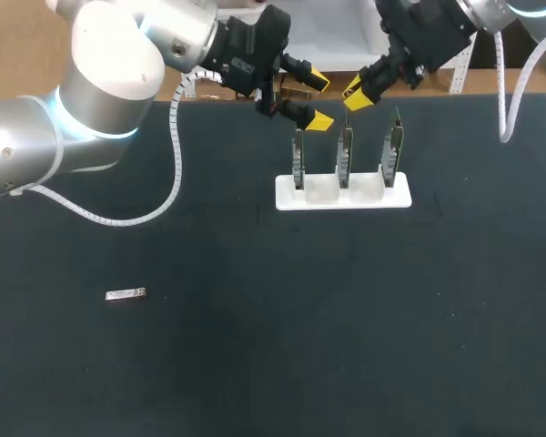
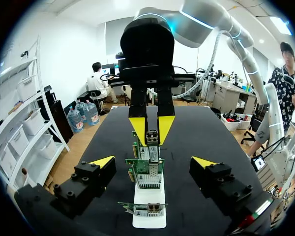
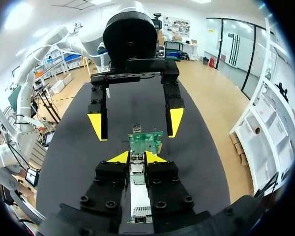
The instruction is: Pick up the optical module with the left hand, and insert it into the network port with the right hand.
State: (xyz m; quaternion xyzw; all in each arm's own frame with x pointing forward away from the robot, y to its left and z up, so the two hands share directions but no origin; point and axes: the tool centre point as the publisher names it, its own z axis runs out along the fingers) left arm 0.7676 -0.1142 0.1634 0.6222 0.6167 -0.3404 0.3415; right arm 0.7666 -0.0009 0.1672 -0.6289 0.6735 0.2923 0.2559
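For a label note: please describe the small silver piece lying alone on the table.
On the black table, find the white stand holding three upright cards, then look toward the robot's left. The optical module lies there: a small silver bar, flat and alone.

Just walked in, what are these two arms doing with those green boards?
The right gripper is shut on a small optical module, holding it at the middle one of three green network cards standing in a white holder. The left gripper hangs open and empty beside the row. A small silvery piece lies alone on the table.
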